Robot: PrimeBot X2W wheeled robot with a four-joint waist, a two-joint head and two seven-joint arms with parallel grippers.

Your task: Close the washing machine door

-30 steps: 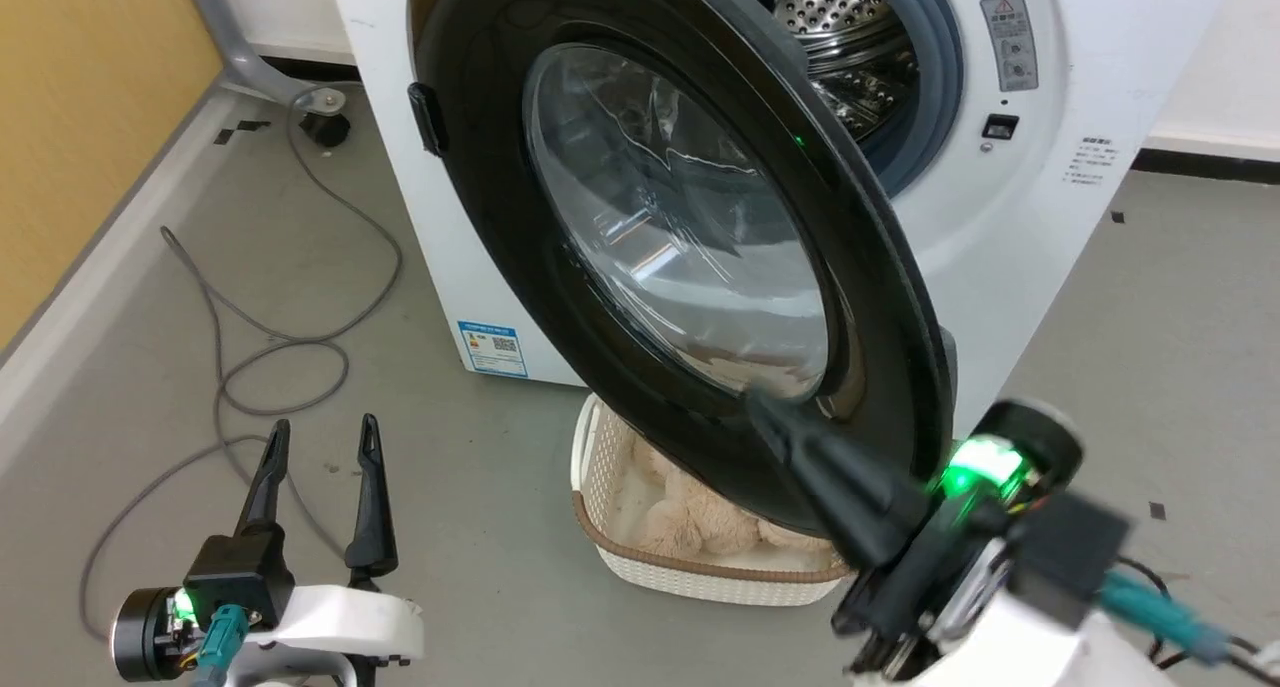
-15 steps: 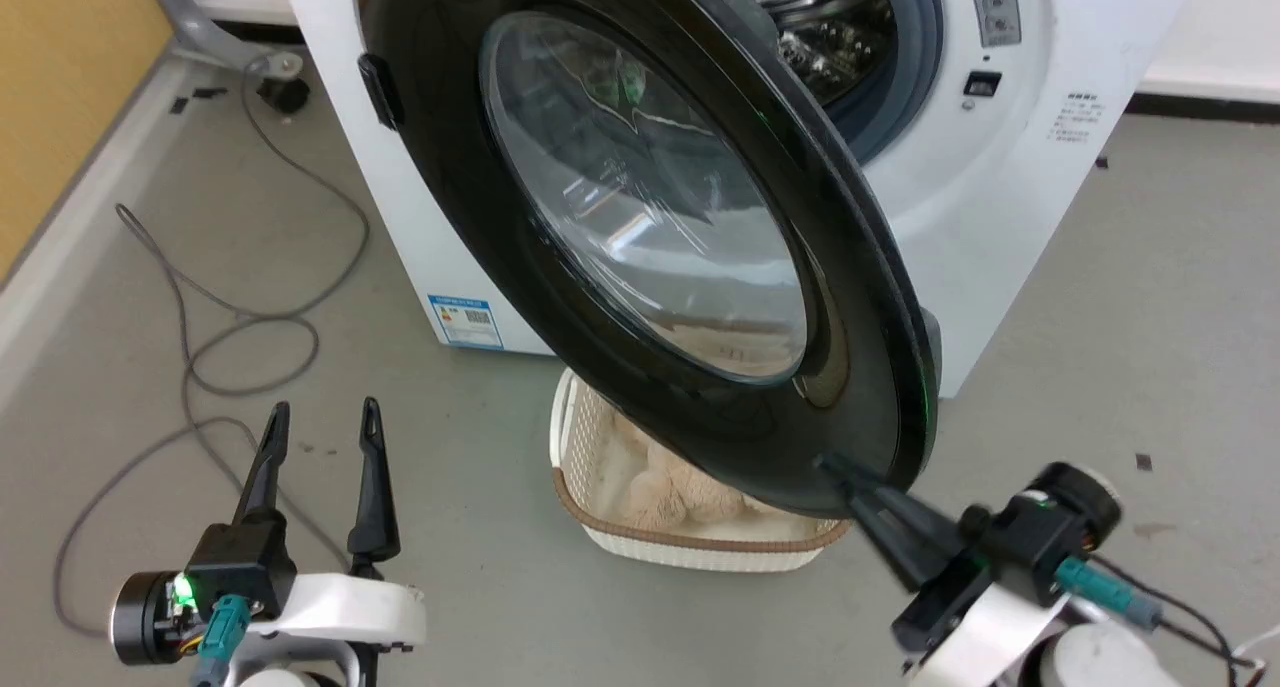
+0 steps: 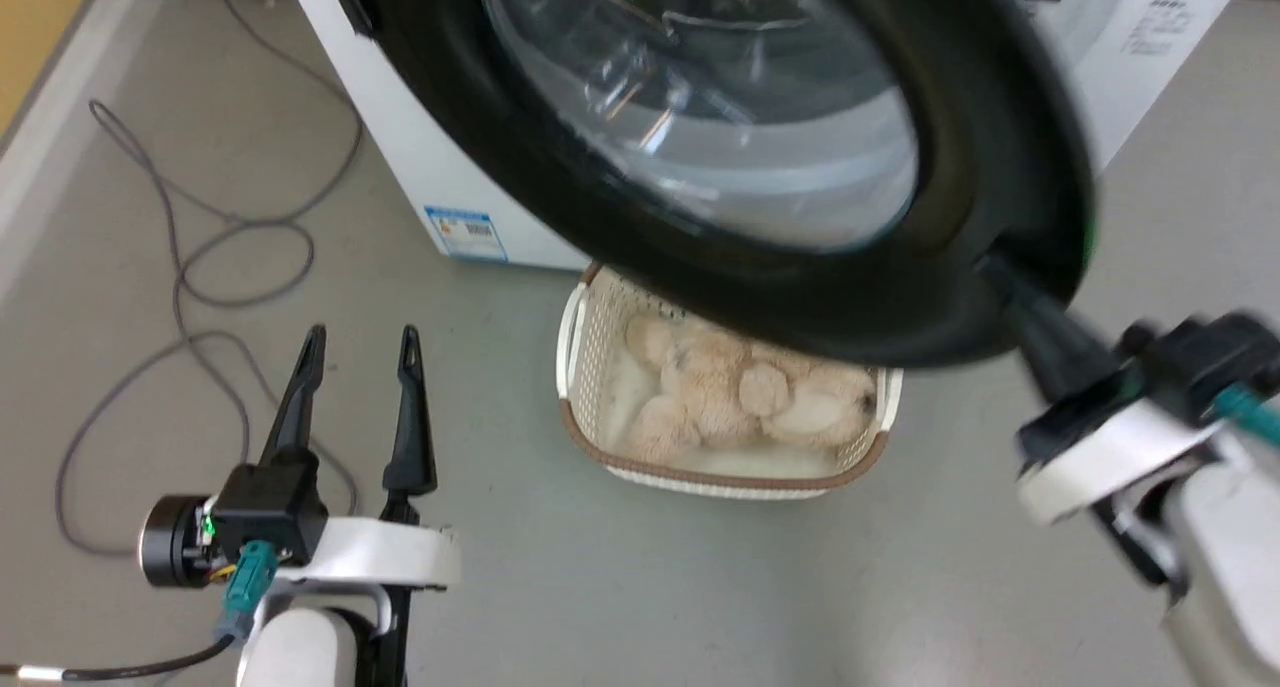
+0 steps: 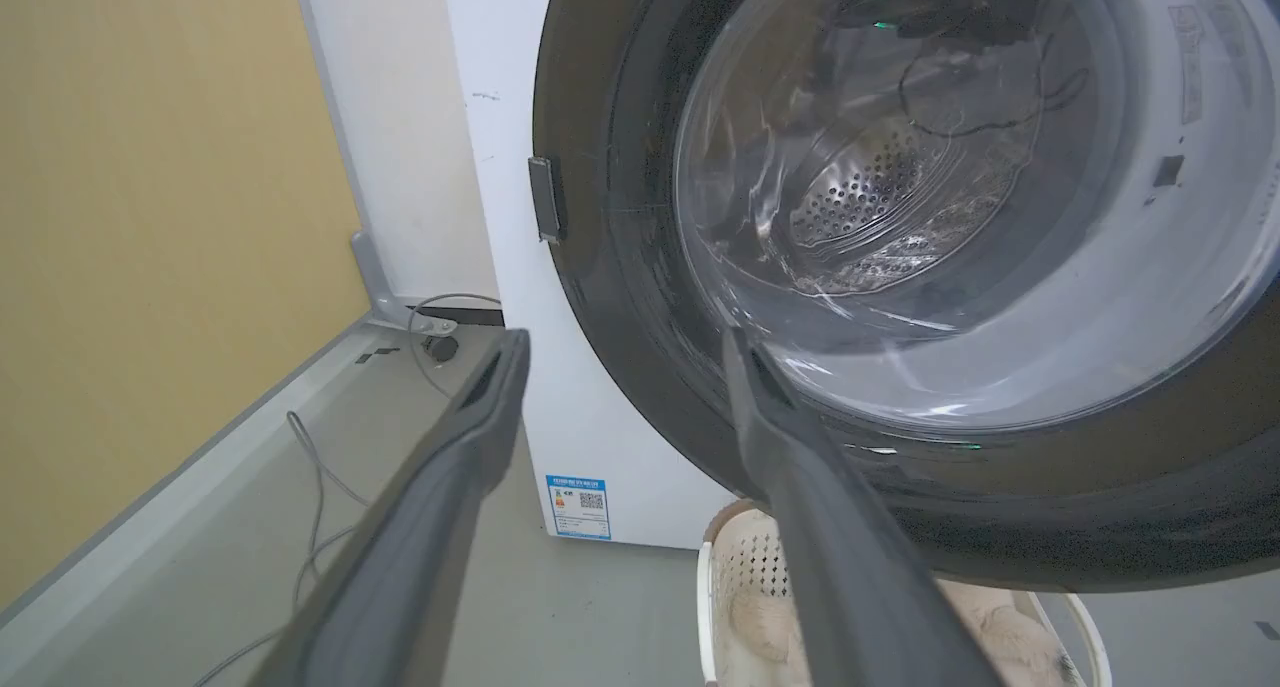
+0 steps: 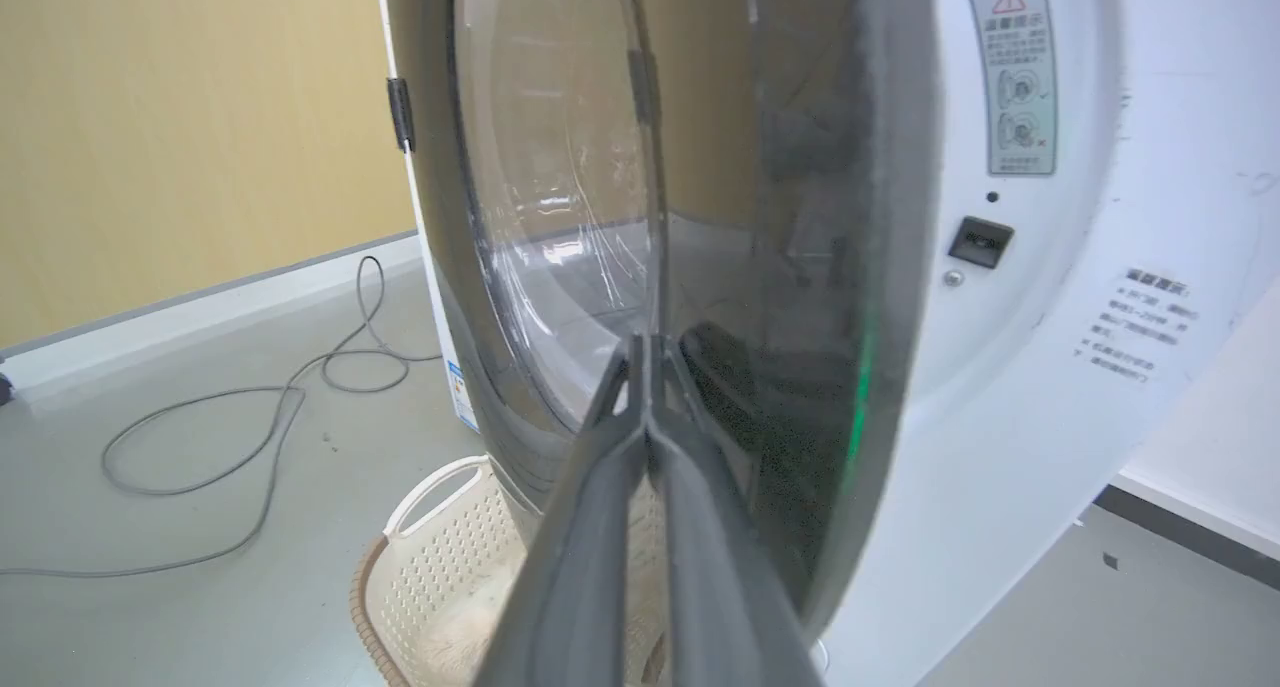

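Head view: the right gripper (image 3: 992, 264) has its jaws pressed shut on nothing, tips on the black rim of the washing machine door (image 3: 960, 147), likely for pushing. It hangs partly open before the washing machine (image 3: 430, 167). The left gripper (image 3: 365, 335) sits low with jaws wide and empty (not needed, I think).

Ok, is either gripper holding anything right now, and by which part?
Nothing is held. The right gripper is shut empty, tips against the black rim of the washing machine door; the left gripper is open, apart from it.
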